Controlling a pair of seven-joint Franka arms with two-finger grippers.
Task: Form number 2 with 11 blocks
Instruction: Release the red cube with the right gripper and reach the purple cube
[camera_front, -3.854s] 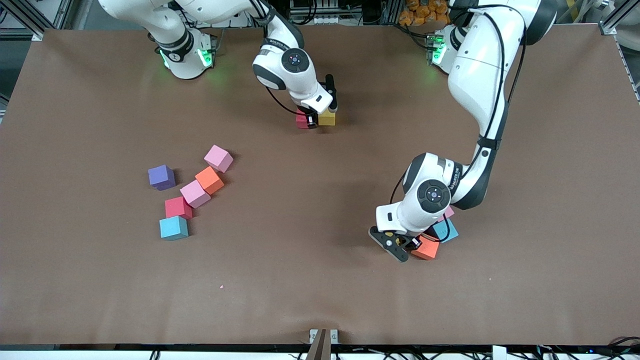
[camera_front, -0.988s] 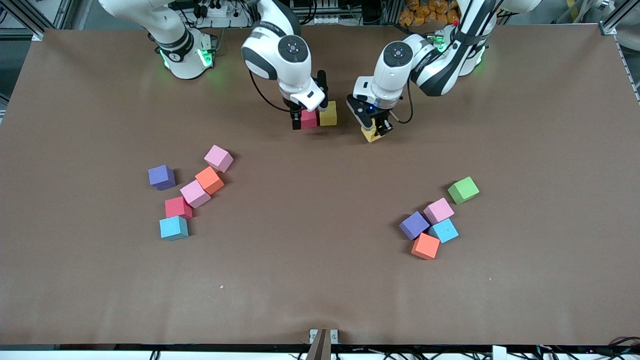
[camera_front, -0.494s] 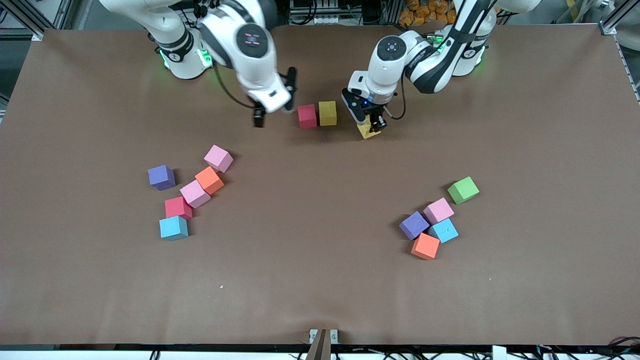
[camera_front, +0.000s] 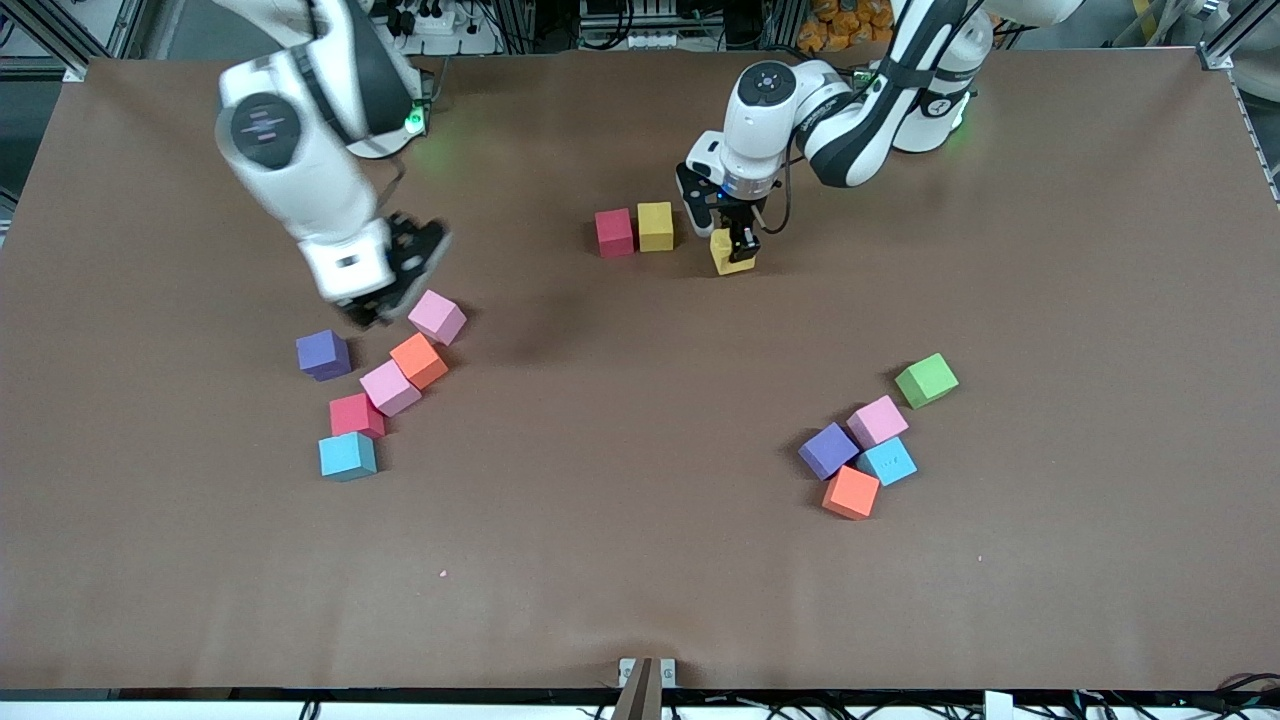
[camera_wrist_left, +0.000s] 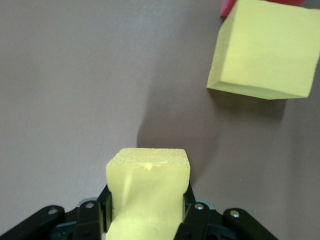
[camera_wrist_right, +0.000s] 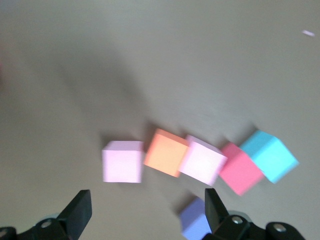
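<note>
**Fourteen foam cubes counted**

Nearest, four matte foam cubes (camera_front: 851, 492) cluster with one green foam cube (camera_front: 926, 380); six (camera_front: 347, 455) lie under the spread right gripper (camera_front: 385, 290). Farthest: two (camera_front: 614, 232), plus one yellow foam cube (camera_front: 732, 252) pinched by the left gripper (camera_front: 737, 238).

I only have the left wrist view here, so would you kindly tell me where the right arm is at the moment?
Observer: The right gripper hangs open over the cluster of blocks at the right arm's end, well above the cubes.
Operator: Thank you. What lies in that cluster?
Observer: Six cubes: two pink, plus an orange cube, purple cube, red cube and light blue cube.
Operator: And is anything loose at my end?
Observer: Five cubes, including a green cube, nearer the front camera than your left gripper.
</note>
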